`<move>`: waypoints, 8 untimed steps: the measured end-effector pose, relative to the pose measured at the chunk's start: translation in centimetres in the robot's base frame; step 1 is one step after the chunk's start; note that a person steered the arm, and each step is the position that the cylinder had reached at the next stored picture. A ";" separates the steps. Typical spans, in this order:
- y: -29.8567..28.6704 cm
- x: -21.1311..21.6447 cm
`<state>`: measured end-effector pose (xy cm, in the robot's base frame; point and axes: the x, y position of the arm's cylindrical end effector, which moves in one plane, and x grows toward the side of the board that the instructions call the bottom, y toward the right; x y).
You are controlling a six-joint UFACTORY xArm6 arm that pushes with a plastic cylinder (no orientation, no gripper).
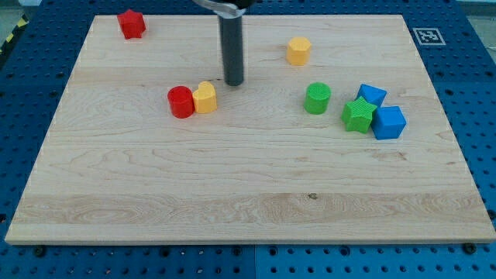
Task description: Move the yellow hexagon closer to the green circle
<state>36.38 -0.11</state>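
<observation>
Here, in the one camera view, our rod is standing upright over the wooden surface (248, 194), and our tip (233, 82) is resting on the boards in the upper middle. We are carrying no hand at all, only the rod, so there is nothing opening or closing.

The yellow hexagon (298, 50) is sitting near the view's top, to the right of the tip and well apart from it. The green circle (317, 98) is lying below it and slightly to the right, with bare wood between them.

Just below and left of the tip, a second yellow block (205, 98) is touching a red circle (181, 101) on its left; its shape is unclear to us.

To the circle's right, a green star (358, 114) is crowding against two blue blocks: one (372, 94) just above it, one (389, 122) just beside it on the right.

A red star (131, 23) is sitting alone at the top left corner.
</observation>
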 end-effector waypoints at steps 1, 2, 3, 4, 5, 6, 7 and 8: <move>6.4 0.1; 11.3 -0.6; 16.1 -2.6; 16.2 -9.0; 11.0 -9.9; 6.8 -7.7; 6.8 -7.3; 7.7 -4.1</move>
<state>32.24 7.62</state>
